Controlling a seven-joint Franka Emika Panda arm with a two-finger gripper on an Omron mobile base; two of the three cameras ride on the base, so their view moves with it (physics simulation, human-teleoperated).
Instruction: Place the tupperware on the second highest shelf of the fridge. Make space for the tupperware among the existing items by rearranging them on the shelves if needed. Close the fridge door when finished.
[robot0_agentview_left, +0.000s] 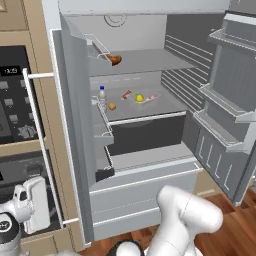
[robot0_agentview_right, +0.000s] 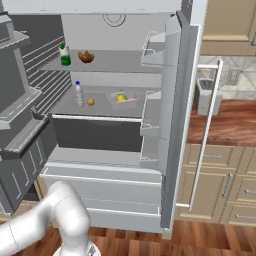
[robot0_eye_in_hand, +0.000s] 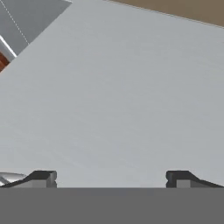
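The fridge (robot0_agentview_left: 150, 175) stands with both doors swung open. The tupperware (robot0_agentview_left: 142, 97) (robot0_agentview_right: 121, 98), a shallow translucent tub with a yellow fruit and red pieces, rests on the second highest shelf (robot0_agentview_left: 170, 105) (robot0_agentview_right: 65, 105). Sharing that shelf are a white bottle (robot0_agentview_left: 102, 95) (robot0_agentview_right: 78, 93) and a small orange item (robot0_agentview_left: 112, 106) (robot0_agentview_right: 90, 102). On the top shelf are a green bottle (robot0_agentview_right: 64, 55) and a brown-orange piece (robot0_agentview_left: 114, 60) (robot0_agentview_right: 86, 57). My gripper (robot0_eye_in_hand: 111, 177) is open with nothing between its fingers, close to a flat light-grey surface.
The left door (robot0_agentview_left: 70, 130) with its long handle (robot0_agentview_left: 40, 150) hangs in front of the black oven (robot0_agentview_left: 12, 100). The right door (robot0_agentview_right: 177, 110) reaches toward a wooden counter with a silver toaster (robot0_agentview_right: 205, 95). My white arm (robot0_agentview_left: 185, 215) is folded low before the fridge drawers (robot0_agentview_right: 100, 192).
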